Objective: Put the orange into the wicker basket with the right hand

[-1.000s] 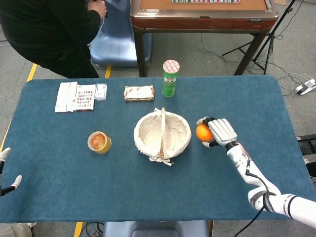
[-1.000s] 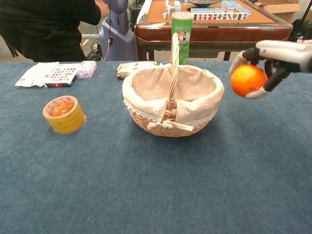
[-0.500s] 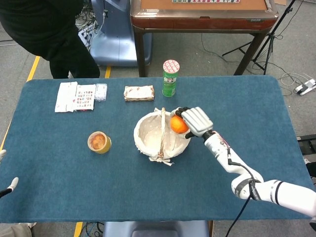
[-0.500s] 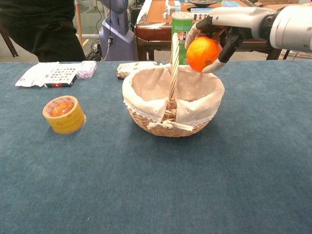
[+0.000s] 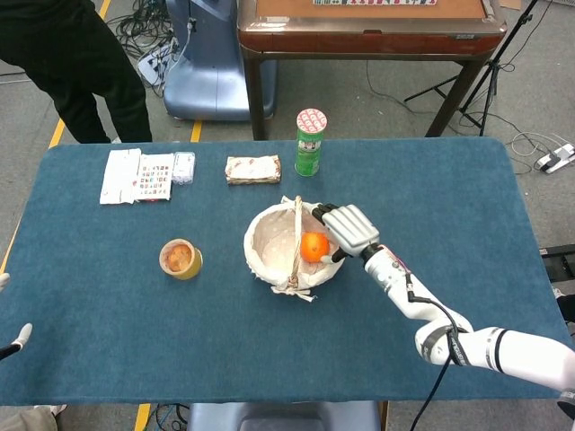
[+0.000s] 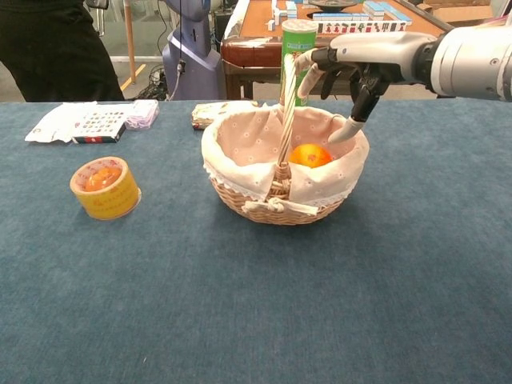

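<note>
Chest view shows the round orange fruit lying inside the wicker basket with the pale cloth lining, near the middle of the frame. It sits on the cloth on the right side of the tall basket handle. In the head view the orange is also down inside the basket, in the middle of the frame.

The white and black right hand hangs above the basket, in the upper right of the chest view. Its fingers are spread apart and hold nothing. There is a gap between the fingers and the orange in the chest view. In the head view the right hand is over the right rim of the basket, just beside the orange.

So the main job looks done: the orange is in the basket and the hand has let it go. What is left, I think, is only to lift the right hand up and away from the basket without bumping the handle or the rim.

Only fingertips of the left hand show at the lower left edge of the head view, above the blue desk. I cannot tell if it is spread or clenched.
</note>
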{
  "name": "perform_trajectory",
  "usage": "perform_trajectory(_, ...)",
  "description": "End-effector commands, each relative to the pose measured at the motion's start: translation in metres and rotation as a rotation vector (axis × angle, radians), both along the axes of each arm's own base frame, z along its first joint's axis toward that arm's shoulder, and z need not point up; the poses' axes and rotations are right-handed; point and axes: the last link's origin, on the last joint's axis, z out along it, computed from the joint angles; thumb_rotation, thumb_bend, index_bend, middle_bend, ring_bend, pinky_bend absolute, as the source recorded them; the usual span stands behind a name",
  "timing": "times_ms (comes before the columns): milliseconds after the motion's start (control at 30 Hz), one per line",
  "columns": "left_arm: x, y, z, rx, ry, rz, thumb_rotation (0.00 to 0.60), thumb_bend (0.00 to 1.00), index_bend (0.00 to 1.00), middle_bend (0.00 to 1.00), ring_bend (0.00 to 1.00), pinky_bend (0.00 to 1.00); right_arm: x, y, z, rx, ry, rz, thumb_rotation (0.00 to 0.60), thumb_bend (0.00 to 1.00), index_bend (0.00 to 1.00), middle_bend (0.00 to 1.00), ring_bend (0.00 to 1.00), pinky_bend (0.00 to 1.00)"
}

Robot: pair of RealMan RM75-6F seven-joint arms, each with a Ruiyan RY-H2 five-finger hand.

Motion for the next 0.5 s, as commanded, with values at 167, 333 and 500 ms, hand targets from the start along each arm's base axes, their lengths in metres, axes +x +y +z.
perform_trajectory(167, -0.001, 0.000, 0.001, 0.001, 0.001, 0.003, 0.600, 0.30, 0.10, 0.16, 0.14, 0.17, -0.013, 0.007, 0.027, -0.070, 0.006, -0.001, 0.600, 0.00, 0.05, 0.20, 0.23, 0.57)
perform_trajectory(333, -0.003, 0.002, 0.002, 0.006, 0.000, 0.004, 0.600, 0.30, 0.10, 0.16, 0.14, 0.17, -0.044, 0.027, 0.054, -0.188, 0.049, -0.011, 0.600, 0.04, 0.08, 0.22, 0.23, 0.57)
perform_trajectory(500, -0.004, 0.006, 0.002, 0.000, 0.002, -0.003, 0.600, 0.30, 0.10, 0.16, 0.14, 0.17, -0.086, 0.055, 0.077, -0.282, 0.117, -0.063, 0.600, 0.04, 0.11, 0.23, 0.23, 0.56)
